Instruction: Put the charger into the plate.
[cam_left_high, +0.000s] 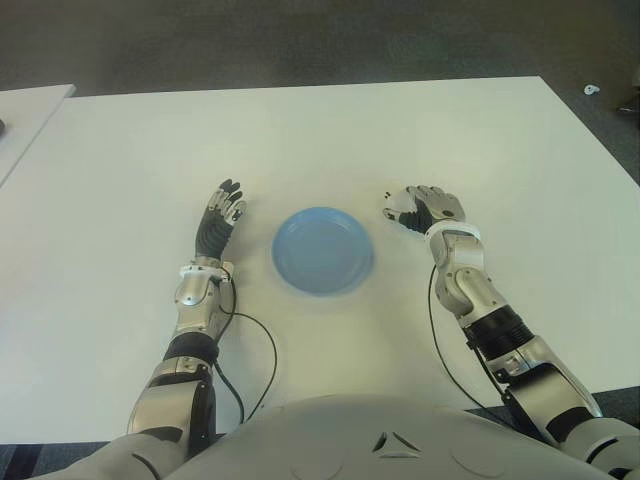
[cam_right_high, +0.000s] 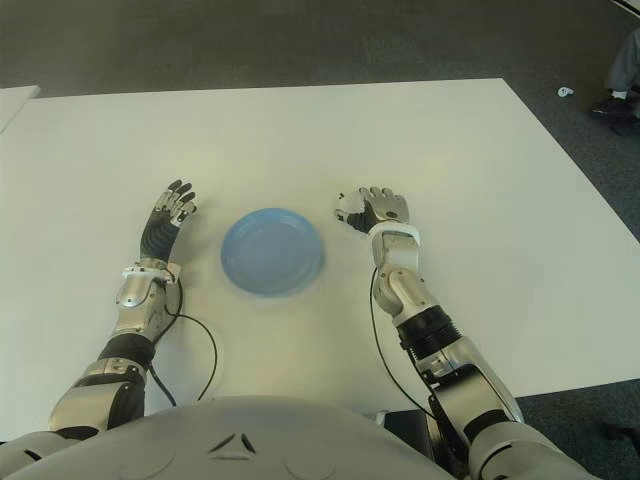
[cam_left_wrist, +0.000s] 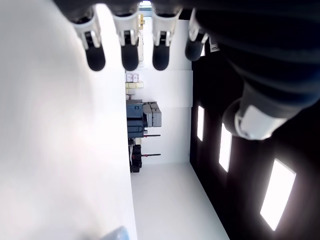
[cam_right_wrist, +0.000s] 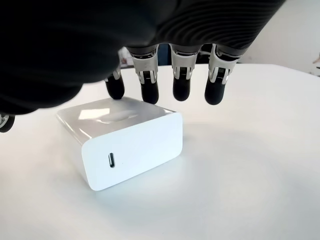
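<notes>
1. No writing is readable on the white charger (cam_right_wrist: 122, 145); only a small port slot shows.
2. The charger lies on the counter (cam_left_high: 400, 130), right of the blue plate (cam_left_high: 323, 250).
3. The right hand (cam_left_high: 428, 208) hovers palm-down over the charger, fingers uncurled, gripping nothing.
4. The left hand (cam_left_high: 221, 217) shows left of the plate, fingers extended, empty.

No readable text, labels, brands or numbers anywhere I can see. The charger (cam_right_wrist: 122, 145) under my right hand (cam_right_wrist: 165, 75) shows a plain white face, only a port slot on it, no print. The plate (cam_left_high: 323, 250) is plain blue, unmarked. Table (cam_left_high: 300, 140) is bare white. Shelf clutter (cam_left_wrist: 142, 120) in the far background of my left wrist view is too small to read.
</notes>
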